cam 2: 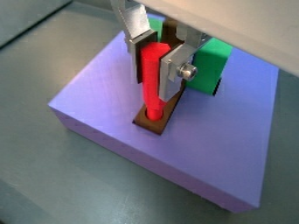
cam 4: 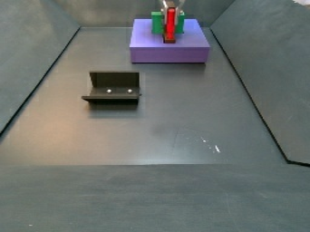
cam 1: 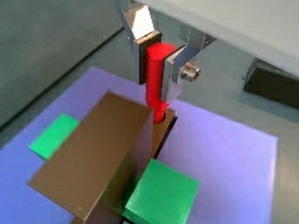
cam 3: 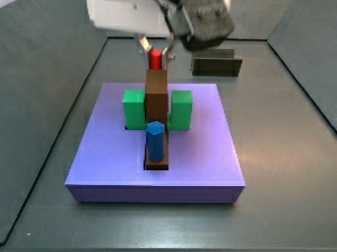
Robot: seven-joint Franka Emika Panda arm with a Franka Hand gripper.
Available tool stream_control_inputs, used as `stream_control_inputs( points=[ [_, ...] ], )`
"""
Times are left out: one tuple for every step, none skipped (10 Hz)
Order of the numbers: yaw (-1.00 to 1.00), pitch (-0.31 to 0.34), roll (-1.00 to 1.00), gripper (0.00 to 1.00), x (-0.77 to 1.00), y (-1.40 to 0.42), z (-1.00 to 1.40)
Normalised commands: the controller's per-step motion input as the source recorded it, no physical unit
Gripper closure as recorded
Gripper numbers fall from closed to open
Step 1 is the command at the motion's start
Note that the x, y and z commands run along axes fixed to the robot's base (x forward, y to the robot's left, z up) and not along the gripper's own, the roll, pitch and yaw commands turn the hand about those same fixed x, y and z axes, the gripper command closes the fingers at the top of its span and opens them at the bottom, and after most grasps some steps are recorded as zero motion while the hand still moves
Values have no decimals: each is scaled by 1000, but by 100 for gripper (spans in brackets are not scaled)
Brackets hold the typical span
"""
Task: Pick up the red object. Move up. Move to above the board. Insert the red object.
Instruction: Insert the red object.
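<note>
The red object (cam 2: 153,80), a slim bright red stick, stands upright between the jaws of the gripper (cam 2: 158,52), which are clamped on its upper part. Its lower end meets a brown block (cam 2: 155,119) on the lavender board (cam 2: 105,98). A green block (cam 2: 212,68) sits at about 2 o'clock from it in that wrist view. The fixture (cam 4: 112,88) stands well apart on the counter (cam 4: 158,136).

The tool (cam 3: 156,49) holds the red object (cam 3: 156,59) above the board (cam 3: 198,157). A blue peg (cam 3: 156,141) stands in a brown block (cam 3: 157,94) between 2 green blocks (cam 3: 133,108).
</note>
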Motion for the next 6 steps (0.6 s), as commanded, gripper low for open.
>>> stream_control_inputs(
  points=[
    [-71, 0, 257, 100, 77, 0, -494],
    [-103, 34, 286, 100, 74, 0, -417],
    [-94, 41, 280, 100, 109, -31, -391],
    [-77, 11, 244, 100, 120, -94, -391],
    [-9, 0, 81, 100, 0, 0, -229],
    [0, 0, 0, 100, 0, 0, 0]
  ],
)
